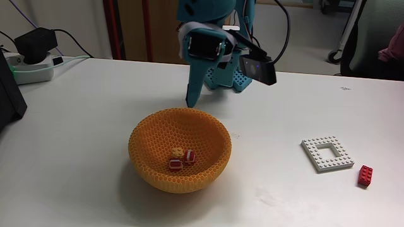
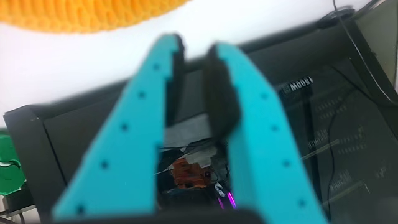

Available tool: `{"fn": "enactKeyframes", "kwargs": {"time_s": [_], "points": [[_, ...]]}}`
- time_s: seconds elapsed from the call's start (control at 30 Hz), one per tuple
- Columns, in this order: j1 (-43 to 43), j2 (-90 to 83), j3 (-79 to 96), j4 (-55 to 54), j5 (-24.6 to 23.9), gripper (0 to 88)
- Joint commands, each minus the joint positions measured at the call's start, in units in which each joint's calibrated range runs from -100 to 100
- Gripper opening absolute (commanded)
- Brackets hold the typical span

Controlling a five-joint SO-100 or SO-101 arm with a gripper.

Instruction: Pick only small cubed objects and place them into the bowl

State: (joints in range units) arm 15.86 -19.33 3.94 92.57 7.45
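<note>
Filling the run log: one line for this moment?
gripper: empty, slightly open, behind bowl | small cubed objects: three in bowl | red brick, white frame plate: on table

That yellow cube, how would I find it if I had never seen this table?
In the fixed view, find the big orange bowl in front of the teal arm. Three tiny cubes lie together at its bottom. The yellow cube is the one farthest back; its two neighbours are red-and-white striped.

Cubes in bowl — centre.
</note>
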Motion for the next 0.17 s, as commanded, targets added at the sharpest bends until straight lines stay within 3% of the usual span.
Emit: {"fn": "enactKeyframes", "kwargs": {"time_s": [0.0,0.13], "points": [[-0.20,-9.93,6.03,0.66,-1.32,0.0],[-1.14,-22.53,23.74,-5.69,-2.34,0.0]]}}
